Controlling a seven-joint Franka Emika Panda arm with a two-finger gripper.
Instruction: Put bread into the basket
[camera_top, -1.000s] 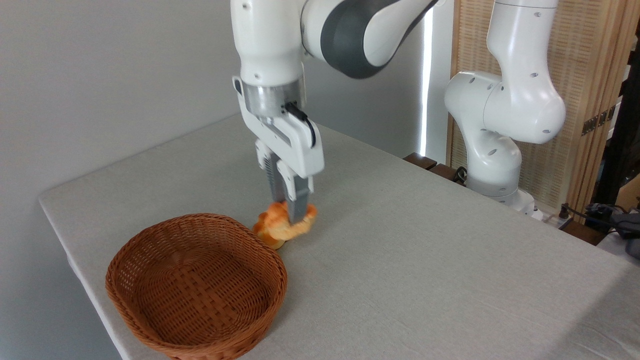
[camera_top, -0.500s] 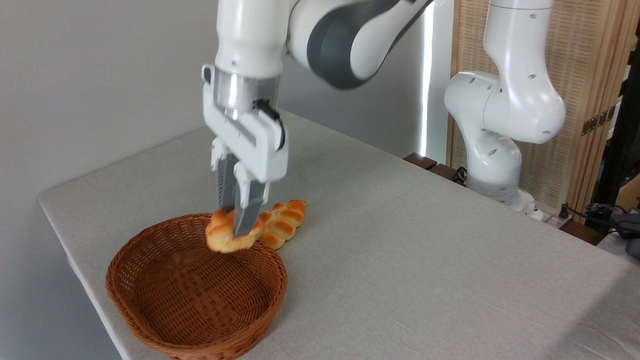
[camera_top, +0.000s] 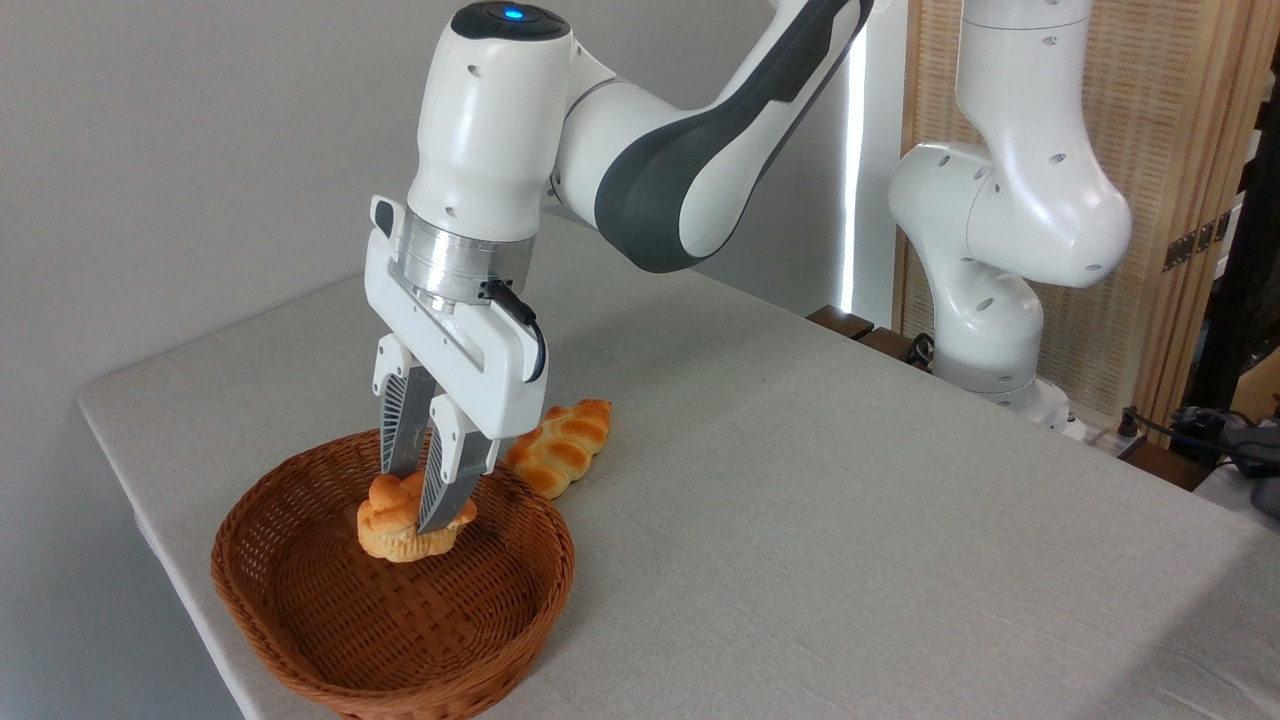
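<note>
The bread (camera_top: 392, 522) is a small round bun with a golden-orange cracked top and a paler fluted base. My gripper (camera_top: 412, 505) is shut on it, one finger on each side. The bun hangs inside the mouth of the basket (camera_top: 300, 640), over its far half, just above the woven floor. The basket is an oval reddish-brown wicker one near the table's front left corner.
A braided golden loaf (camera_top: 560, 447) lies on the grey table (camera_top: 800, 500) just behind the basket's far right rim. The arm's white base (camera_top: 990, 330) stands at the table's far right edge. The table's left edge runs close to the basket.
The gripper has carried the bun left and down from beside the braided loaf, over the basket's rim, into the basket's mouth. The loaf stayed put.
</note>
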